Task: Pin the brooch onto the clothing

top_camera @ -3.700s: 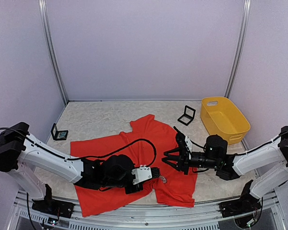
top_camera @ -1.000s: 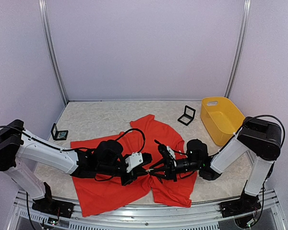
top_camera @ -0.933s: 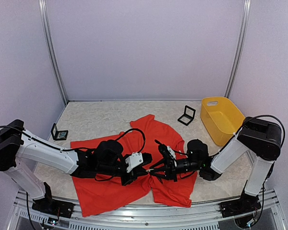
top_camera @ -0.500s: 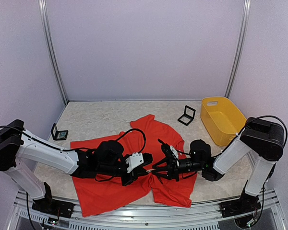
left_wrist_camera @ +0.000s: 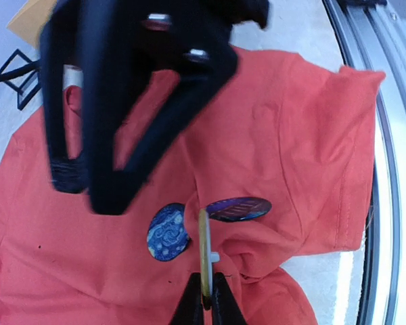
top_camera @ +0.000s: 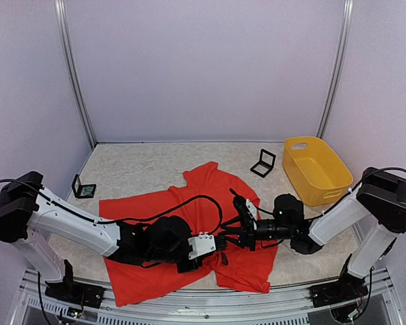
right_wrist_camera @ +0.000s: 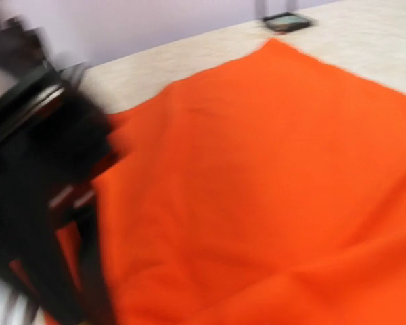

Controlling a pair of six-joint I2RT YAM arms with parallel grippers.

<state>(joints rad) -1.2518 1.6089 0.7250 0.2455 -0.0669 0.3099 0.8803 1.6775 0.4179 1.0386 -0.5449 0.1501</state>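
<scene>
Brooch (left_wrist_camera: 168, 232), second brooch (left_wrist_camera: 238, 208); one clothing (top_camera: 135, 206); one basket (top_camera: 328, 194).

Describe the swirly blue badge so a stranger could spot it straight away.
Find the big red-orange T-shirt. Just past the gold pin pinched in the left gripper are two round badges. The swirly blue badge faces up with pale swirls; the dark purple badge beside it is tilted.

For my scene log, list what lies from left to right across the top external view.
Black case by the left wall → red-orange T-shirt → black case beside the basket → yellow basket.
</scene>
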